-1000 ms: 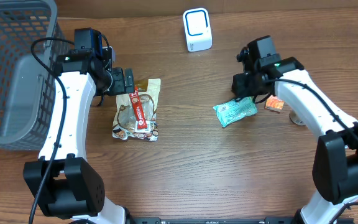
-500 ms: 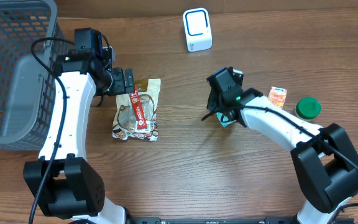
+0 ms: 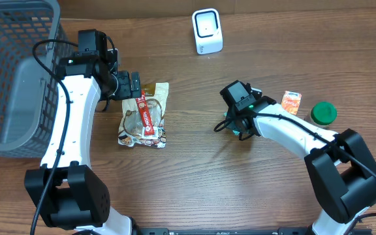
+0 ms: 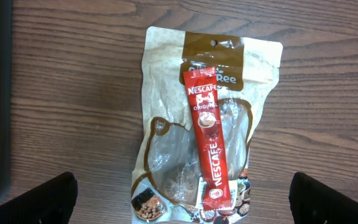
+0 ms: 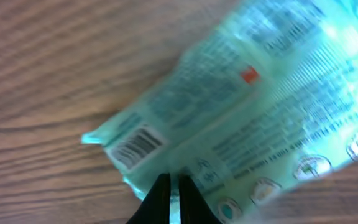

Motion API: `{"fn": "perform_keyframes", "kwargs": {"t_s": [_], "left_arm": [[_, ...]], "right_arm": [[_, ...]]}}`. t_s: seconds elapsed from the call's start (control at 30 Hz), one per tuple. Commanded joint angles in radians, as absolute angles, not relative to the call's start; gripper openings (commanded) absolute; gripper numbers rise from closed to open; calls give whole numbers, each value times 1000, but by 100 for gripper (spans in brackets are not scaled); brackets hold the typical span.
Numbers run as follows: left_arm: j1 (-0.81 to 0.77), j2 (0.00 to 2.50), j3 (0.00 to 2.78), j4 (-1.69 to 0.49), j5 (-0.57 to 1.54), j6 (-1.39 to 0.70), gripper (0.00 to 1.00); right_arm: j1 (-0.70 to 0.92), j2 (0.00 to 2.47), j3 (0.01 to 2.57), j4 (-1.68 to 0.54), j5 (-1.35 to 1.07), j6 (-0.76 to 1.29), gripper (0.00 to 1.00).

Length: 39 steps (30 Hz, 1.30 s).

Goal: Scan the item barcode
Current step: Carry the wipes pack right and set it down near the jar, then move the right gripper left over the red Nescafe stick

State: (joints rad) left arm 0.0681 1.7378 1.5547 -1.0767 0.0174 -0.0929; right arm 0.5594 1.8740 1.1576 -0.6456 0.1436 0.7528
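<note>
From the middle of the table, the wire basket sits far out at 9 to 10 o'clock and the barcode scanner at 12. The snack pouch lies near at 9, with the Nescafé stick lengthwise on it. The flat packet lies near at 3. Beyond it, also at 3, is a small carton, with a round cap just beside the carton at its 4.

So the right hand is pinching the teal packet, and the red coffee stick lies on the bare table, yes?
No: the red coffee stick lies on the brown pouch, as the left wrist view shows. The right hand isn't pinching the teal packet.
</note>
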Motion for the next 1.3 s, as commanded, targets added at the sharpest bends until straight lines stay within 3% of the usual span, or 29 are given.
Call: {"fn": "perform_keyframes", "kwargs": {"t_s": [0.0,0.43,0.73,0.93,1.03,1.27], "left_arm": [[71,1742,1555,-1073,11,-67,100],[71,1742,1555,-1073,11,-67,100],[71,1742,1555,-1073,11,-67,100],[71,1742,1555,-1073,11,-67,100],[72,1742,1555,-1073,11,-67,100],[72,1742,1555,-1073,11,-67,100]], "right_arm": [[520,1865,1162,-690,101,758,8],[348,1861,1228,-860,95,519,11],[387,1832,1475,-989,-26,444,21],[484,1837,1501,-818,-267,444,28],[562,1848,1497,-707,-258,443,36],[743,1895,1496,-526,-159,444,41]]}}
